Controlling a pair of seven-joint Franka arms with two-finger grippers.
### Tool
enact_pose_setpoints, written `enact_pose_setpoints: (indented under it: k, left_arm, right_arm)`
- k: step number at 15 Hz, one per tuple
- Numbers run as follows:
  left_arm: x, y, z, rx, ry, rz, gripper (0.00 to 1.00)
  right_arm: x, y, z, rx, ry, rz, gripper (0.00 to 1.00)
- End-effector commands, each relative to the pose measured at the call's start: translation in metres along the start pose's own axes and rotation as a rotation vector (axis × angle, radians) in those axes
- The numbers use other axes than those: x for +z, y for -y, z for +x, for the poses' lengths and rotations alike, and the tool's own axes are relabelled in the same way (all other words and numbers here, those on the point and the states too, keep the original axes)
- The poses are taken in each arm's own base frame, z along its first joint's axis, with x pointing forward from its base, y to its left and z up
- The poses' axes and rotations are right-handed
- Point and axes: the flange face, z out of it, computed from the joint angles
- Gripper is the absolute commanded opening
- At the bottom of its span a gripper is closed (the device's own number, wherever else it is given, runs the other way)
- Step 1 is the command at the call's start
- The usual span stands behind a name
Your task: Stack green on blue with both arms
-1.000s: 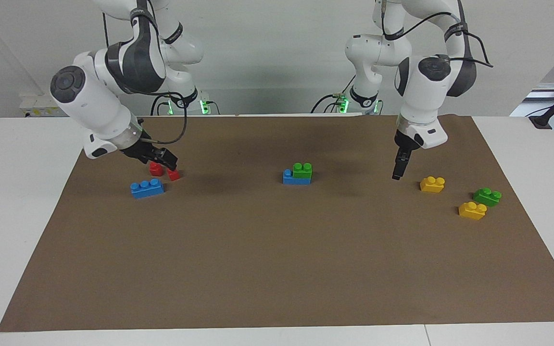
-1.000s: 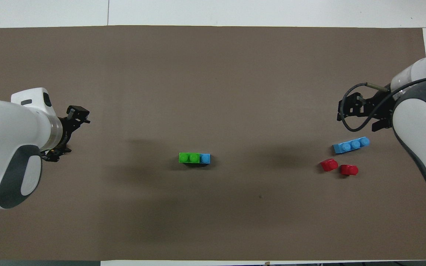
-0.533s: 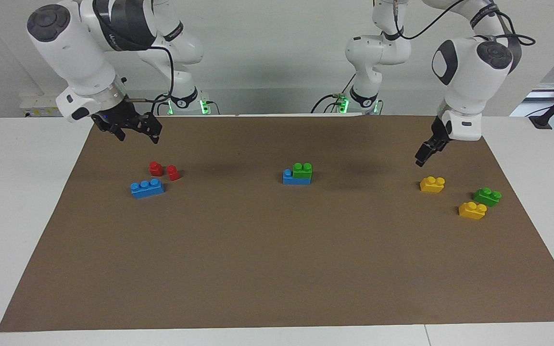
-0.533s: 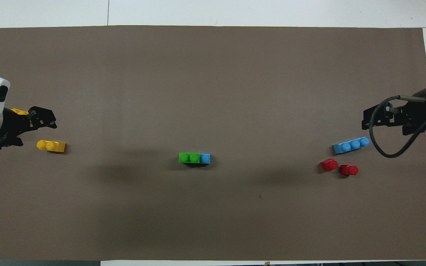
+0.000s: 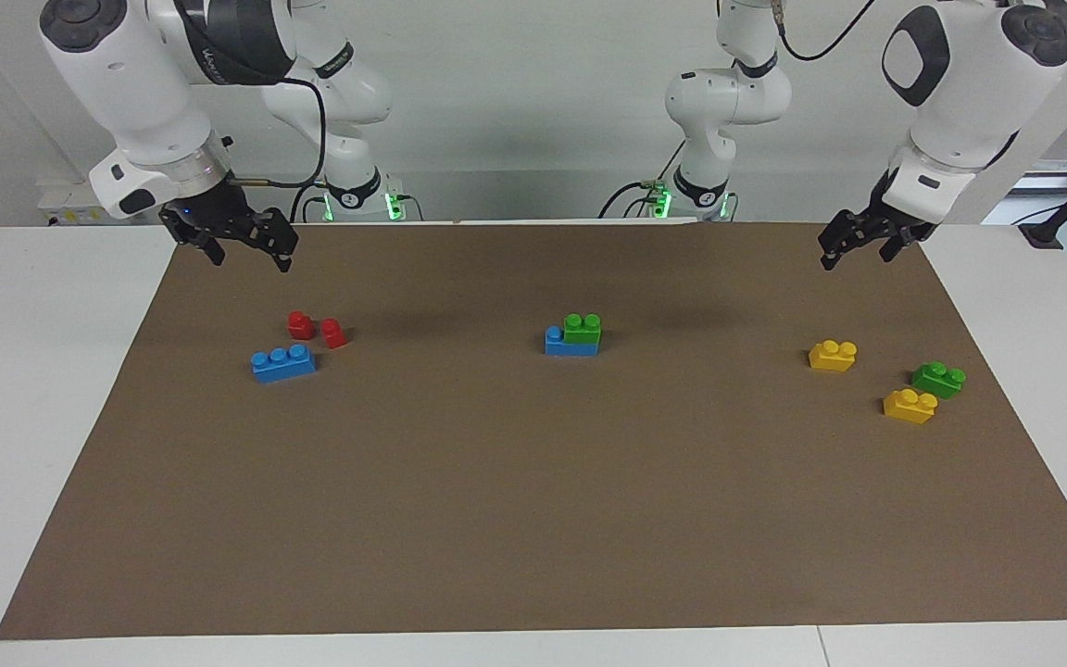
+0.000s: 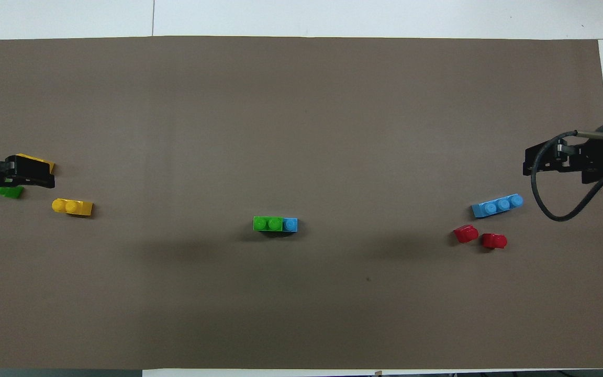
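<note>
From my console, the left gripper (image 5: 853, 243) hung raised over the mat's corner at the left arm's end, its fingers spread apart with nothing between them. The right gripper (image 5: 239, 243) hung likewise over the mat's edge at the right arm's end, fingers parted and empty.

Below the left gripper, farther from the robots, I saw a yellow brick (image 5: 833, 356), then a second green brick (image 5: 938, 379) and another yellow brick (image 5: 910, 406) just beside each other. In the overhead view the left gripper covered part of that pair, so I could not be sure whether they touched.

Near the right gripper lay two small red bricks (image 5: 316, 329) close together, and just past them, farther from the robots, a loose blue brick (image 5: 283, 362) flat on the brown mat (image 5: 533, 519).

At the middle of the mat stood the stack: the green brick (image 5: 583, 330) sat seated on the blue brick (image 5: 571, 344), flush with the blue one's end toward the left arm, leaving one blue stud bare at the end toward the right arm. Both grippers were well apart from it.
</note>
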Motion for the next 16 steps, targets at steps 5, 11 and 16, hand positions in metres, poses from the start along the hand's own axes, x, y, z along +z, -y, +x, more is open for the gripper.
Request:
enact_pose_setpoints:
  k: [5, 11, 16]
  left_arm:
    - [-0.0091, -0.0025, 0.0112, 0.029, 0.007, -0.01, 1.0]
    - [-0.0048, -0.0013, 0.0106, 0.108, 0.009, 0.033, 1.0]
    - [-0.0049, -0.0013, 0.0101, 0.106, 0.009, 0.032, 1.0]
  right_arm:
    - [-0.003, -0.0082, 0.0027, -0.111, -0.02, -0.035, 1.0]
    - [-0.0013, -0.0083, 0.0003, -0.1, -0.006, -0.034, 1.0]
    - [-0.0021, -0.0084, -0.0019, -0.102, -0.004, -0.033, 1.0]
